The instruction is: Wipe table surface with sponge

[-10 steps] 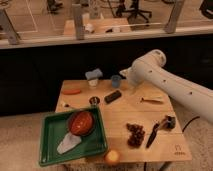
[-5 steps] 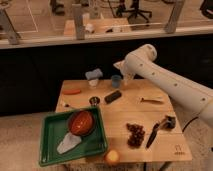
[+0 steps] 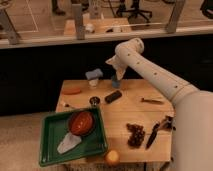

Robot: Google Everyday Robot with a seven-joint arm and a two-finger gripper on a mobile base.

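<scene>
The sponge [image 3: 93, 75], a small pale grey-blue block, lies on top of a small white cup at the far edge of the light wooden table surface [image 3: 125, 114], left of centre. My white arm reaches in from the lower right and bends above the table's far side. My gripper [image 3: 113, 64] hangs there open, just right of the sponge and a little above it, without touching it. Nothing is between its fingers. A dark blue cup [image 3: 116, 83] stands directly under the gripper, partly hidden by it.
A black bar [image 3: 113, 96] and a small metal cup [image 3: 94, 101] lie mid-table. A green tray [image 3: 50, 150] at the front left holds a red bowl [image 3: 81, 122] and a white cloth [image 3: 69, 144]. An orange fruit [image 3: 112, 158], a dark cluster [image 3: 135, 135] and a black-handled tool [image 3: 155, 132] sit near the front.
My arm has swung left along the table's far side, bringing the gripper over the blue cup and closer to the sponge. Nothing on the table has moved.
</scene>
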